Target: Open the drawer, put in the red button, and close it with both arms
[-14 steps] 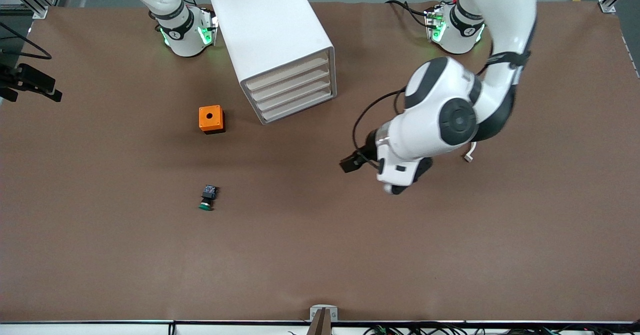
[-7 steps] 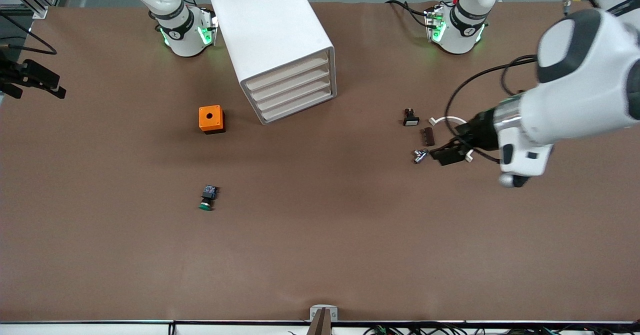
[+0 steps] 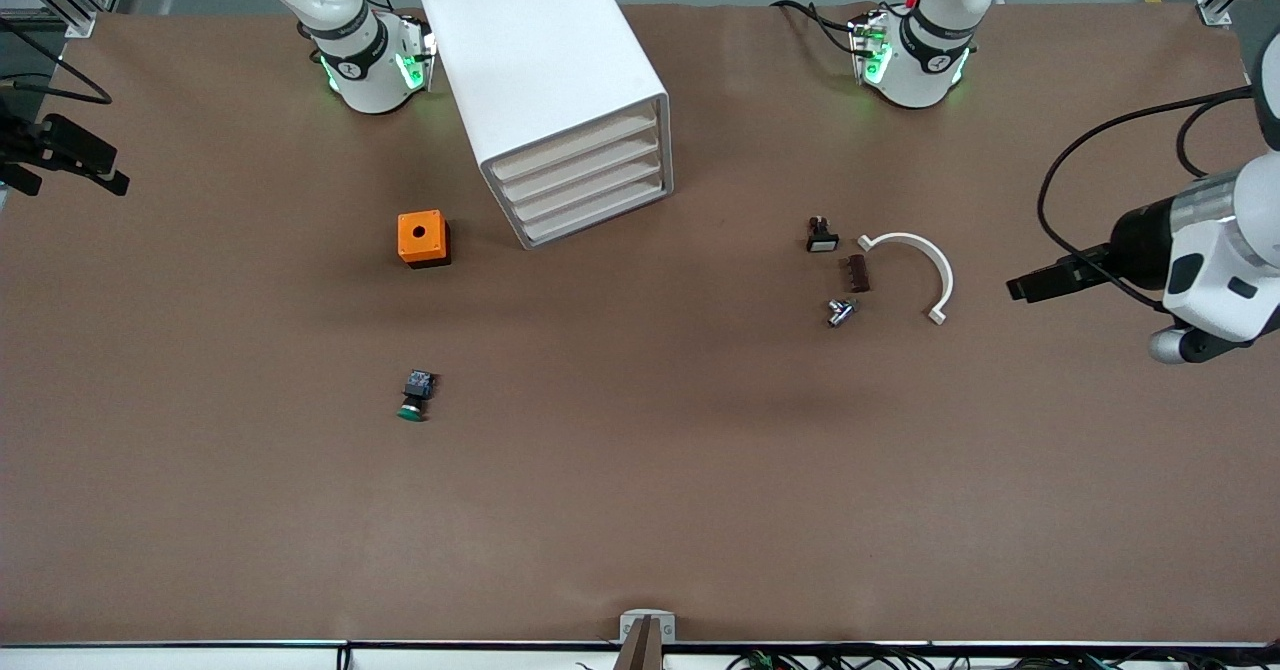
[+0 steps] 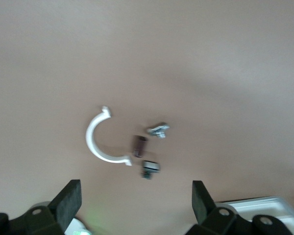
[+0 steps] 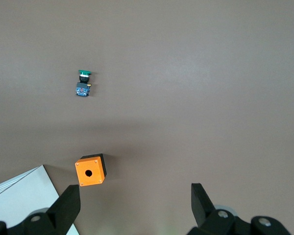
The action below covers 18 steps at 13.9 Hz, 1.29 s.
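All four drawers sit shut in the white cabinet, and the left arm is drawing back from it. I can't make out a red button for certain. It may be the small black part beside the white clip, toward the left arm's end of the desk.

The left gripper hangs over bare desk past that clip, fingers wide and empty. The right gripper waits well to the side of the orange box, fingers spread too. Next move, I'd say: both grippers stay back from the drawers.
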Motion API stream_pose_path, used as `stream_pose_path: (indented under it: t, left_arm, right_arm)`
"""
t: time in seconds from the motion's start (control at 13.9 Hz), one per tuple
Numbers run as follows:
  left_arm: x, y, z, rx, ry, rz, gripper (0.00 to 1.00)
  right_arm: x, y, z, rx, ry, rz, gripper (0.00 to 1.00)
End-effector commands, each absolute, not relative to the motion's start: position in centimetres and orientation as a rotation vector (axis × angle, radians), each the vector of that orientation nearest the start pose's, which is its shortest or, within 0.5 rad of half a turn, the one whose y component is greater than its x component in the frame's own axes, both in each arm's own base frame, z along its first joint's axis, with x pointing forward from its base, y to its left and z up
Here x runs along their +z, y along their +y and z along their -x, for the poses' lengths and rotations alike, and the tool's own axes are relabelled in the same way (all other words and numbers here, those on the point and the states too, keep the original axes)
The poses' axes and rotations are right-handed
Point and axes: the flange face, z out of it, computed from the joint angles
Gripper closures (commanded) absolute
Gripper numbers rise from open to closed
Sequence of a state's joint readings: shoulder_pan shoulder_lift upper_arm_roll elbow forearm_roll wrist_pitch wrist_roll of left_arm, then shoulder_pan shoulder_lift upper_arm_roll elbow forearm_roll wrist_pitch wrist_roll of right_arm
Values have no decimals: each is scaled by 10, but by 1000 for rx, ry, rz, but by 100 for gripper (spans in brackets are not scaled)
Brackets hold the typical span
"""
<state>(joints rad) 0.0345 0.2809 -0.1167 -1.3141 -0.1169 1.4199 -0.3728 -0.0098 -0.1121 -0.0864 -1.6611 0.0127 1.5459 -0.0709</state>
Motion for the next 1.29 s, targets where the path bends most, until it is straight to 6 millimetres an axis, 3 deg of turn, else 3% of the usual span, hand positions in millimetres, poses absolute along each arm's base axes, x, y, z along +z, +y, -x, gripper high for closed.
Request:
stream_pose_path:
  t: [0.0, 0.14, 0.36, 0.65, 1.22]
  left_arm:
    - [571, -31, -581, 285, -273, 3155, 1]
    - [564, -12, -563, 240, -217, 3165, 1]
    - [553, -3, -548, 147, -141, 3174, 1]
    - [553, -16, -553, 86, -78, 3175, 1]
    - [570, -7, -559, 18, -73, 3163, 1]
  right_arm:
    - [644, -53, -506, -30, 27, 3114, 0]
    - [645, -54, -507, -39, 30, 3114, 0]
    - [646, -55, -506, -46, 32, 3114, 0]
    - [649, -52, -504, -54, 27, 3113, 0]
    - [651, -52, -501, -54, 49, 3087, 0]
